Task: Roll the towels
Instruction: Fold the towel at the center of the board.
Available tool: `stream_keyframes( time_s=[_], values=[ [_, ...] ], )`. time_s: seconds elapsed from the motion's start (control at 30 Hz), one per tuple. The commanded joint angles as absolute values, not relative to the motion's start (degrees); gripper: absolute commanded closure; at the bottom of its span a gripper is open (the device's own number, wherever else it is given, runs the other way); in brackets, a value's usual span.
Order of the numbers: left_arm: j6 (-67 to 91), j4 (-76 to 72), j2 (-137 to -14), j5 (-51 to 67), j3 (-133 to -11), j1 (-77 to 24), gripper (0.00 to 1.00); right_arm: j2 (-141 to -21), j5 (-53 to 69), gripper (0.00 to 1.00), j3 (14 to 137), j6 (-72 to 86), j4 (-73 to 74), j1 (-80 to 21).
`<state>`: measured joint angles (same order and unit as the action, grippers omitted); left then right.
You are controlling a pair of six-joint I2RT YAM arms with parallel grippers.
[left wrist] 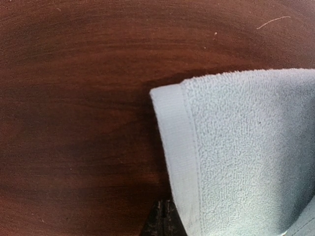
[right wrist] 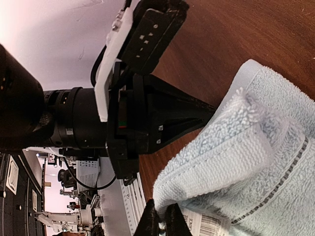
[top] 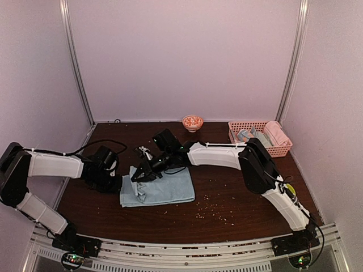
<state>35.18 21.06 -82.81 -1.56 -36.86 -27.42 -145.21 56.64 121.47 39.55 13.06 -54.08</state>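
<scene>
— On the dark wooden table (top: 238,204), where does the towel lie?

— Left of centre, between the two arms. It is one light-blue terry towel (top: 164,191), loosely folded, with its left end bunched and raised off the wood. A pink lattice basket (top: 266,150) at the far right, well apart, holds what look like rolled cloths.

— How would it handle?

— Soft, light and floppy, I judge. It sags wherever nothing supports it, and the terry loops should give a good hold. The stitched hem (left wrist: 172,147) along the short edge looks the firmest place to pinch, near a corner, so that a roll starts straight.

— And the arms?

— The right arm (top: 227,156) stretches far across to the left with its wrist low. The right gripper (right wrist: 160,219) is closed on a fold of towel beside a printed label (right wrist: 206,226). The left arm (top: 57,165) bends in from the left edge, wrist tipped downward. The left gripper (left wrist: 161,221) is closed too, its tips just beside the hem. Whether it nips any cloth, I cannot tell.
</scene>
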Motion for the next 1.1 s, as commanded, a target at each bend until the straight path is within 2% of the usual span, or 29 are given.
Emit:
stream_keyframes(
  time_s=[0.0, 0.27, 0.97, 1.0, 1.07],
  values=[
    [35.9, 24.7, -83.5, -0.2, -34.7, -27.3, 1.0, -148.0, 57.4, 1.0, 123.0, 42.8, 7.8, -54.6],
    [36.0, 24.4, -83.6, -0.2, -34.3, -27.3, 1.0, -149.2, 57.3, 1.0, 123.6, 47.3, 0.8, -54.8],
    [37.3, 26.4, -80.5, -1.5, -34.7, -27.3, 1.0, -154.1, 56.1, 1.0, 125.3, 48.1, -4.8, -56.0],
    [37.4, 27.0, -79.8, -1.8, -35.1, -27.3, 1.0, -154.2, 56.1, 0.95, 125.4, 48.2, -6.2, -56.0],
    [37.7, 28.5, -78.5, -2.6, -36.0, -27.3, 1.0, -153.9, 56.8, 0.78, 125.5, 49.6, -8.9, -56.1]
  ],
)
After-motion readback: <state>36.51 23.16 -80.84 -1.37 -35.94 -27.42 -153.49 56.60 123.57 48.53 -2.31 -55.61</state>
